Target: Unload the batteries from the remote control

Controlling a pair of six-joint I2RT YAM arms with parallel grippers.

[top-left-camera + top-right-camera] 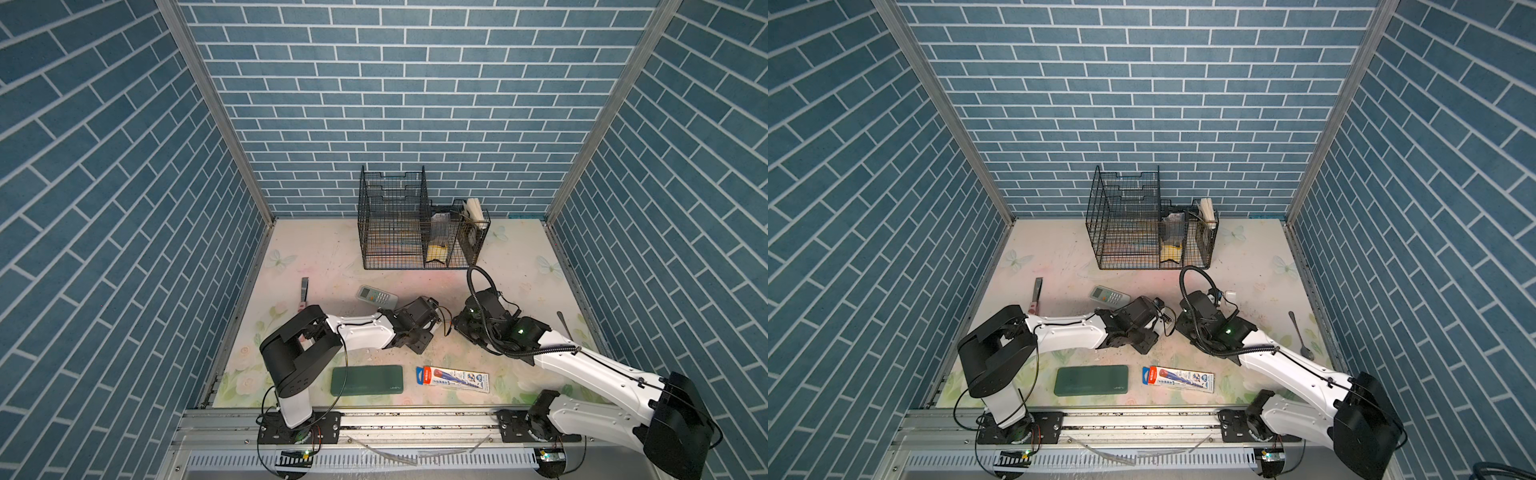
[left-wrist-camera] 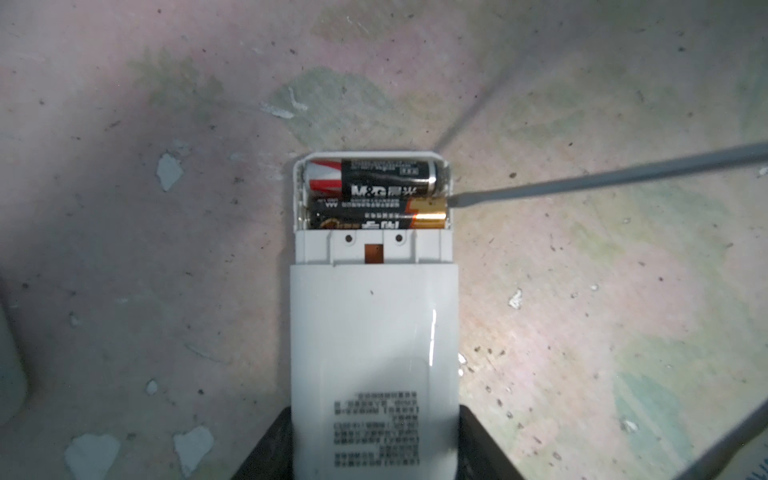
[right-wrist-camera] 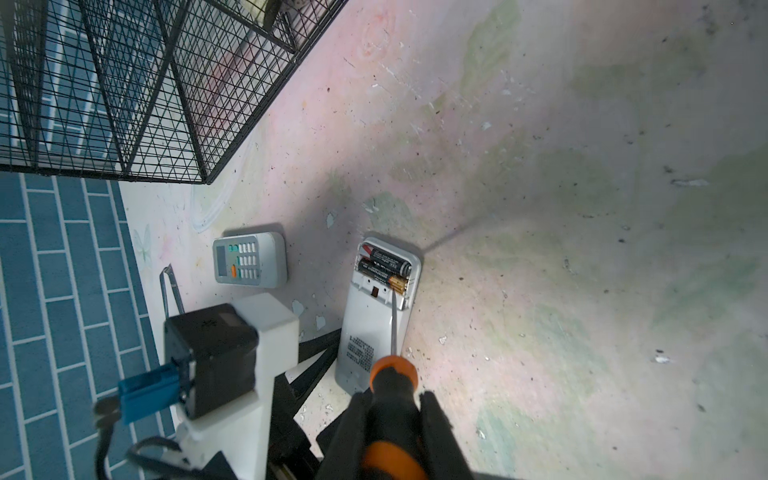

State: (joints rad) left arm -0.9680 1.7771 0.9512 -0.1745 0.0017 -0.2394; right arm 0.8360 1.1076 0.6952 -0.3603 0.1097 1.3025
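White remote control [image 2: 374, 332] lies face down on the bench [image 2: 166, 249], printed label uppermost, back cover off, compartment open at one end. Two batteries [image 3: 383, 266] sit side by side across the compartment, touching. Outer battery [image 2: 386, 176]: black, red-and-white end, marked M&G. Inner battery [image 2: 361, 214]: black, coppery-gold end. Both lie flat in their slots.

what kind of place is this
Probably a staged robot test booth, not a real room: brick-print walls, arms bolted to a metal rail, and a floral table holding a wire organizer.
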